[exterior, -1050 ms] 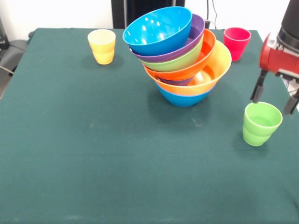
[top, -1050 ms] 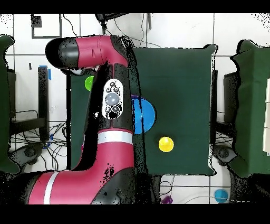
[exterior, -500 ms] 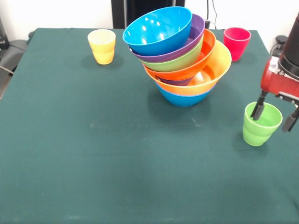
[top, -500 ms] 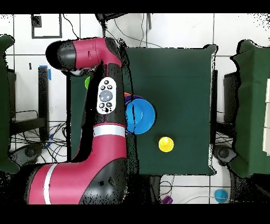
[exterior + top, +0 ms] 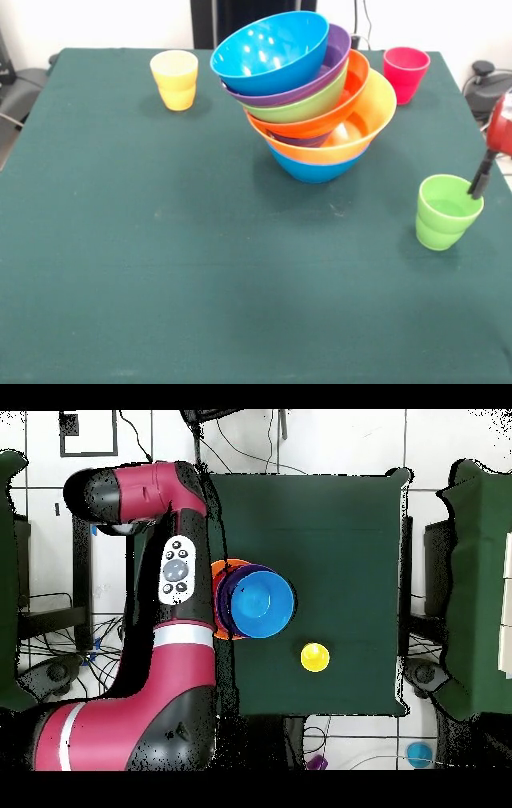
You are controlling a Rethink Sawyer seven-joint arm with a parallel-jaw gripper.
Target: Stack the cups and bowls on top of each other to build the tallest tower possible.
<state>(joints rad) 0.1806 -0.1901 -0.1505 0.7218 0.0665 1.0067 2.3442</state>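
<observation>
The tower [image 5: 308, 96] of nested glossy plastic bowls stands in the upper middle of the front view, leaning toward the upper left of the frame. A blue bowl [image 5: 314, 170] sits lowest on the table, with the large yellow-orange bowl [image 5: 370, 126] in it, then an orange-red bowl [image 5: 350, 90], a lime green bowl [image 5: 308, 106], a wide purple bowl [image 5: 336, 50] and, topmost and tilted, a blue bowl [image 5: 270, 51] with its opening turned to the upper left. A sliver of dark purple-blue shows between the orange-red and yellow-orange bowls; what it belongs to cannot be told. In the overhead view the pile [image 5: 255, 601] lies near the middle of the table, beside the arm.

The light green plastic cup [image 5: 446, 211] stands upright at the right of the front view, lower right of the tower and well apart from it. The yellow plastic cup [image 5: 174, 78] stands upright in the upper left, and the red-pink plastic cup [image 5: 405, 73] upright in the upper right, near the table's far edge.

The hand [image 5: 483, 173] shows only at the right edge of the front view: one dark finger hangs above the green cup's right rim. The other finger is out of frame, but the hand is wide apart.

All stand on the dark green cloth-covered table [image 5: 160, 264]. The red and black arm [image 5: 165, 634] fills the left of the overhead view.
</observation>
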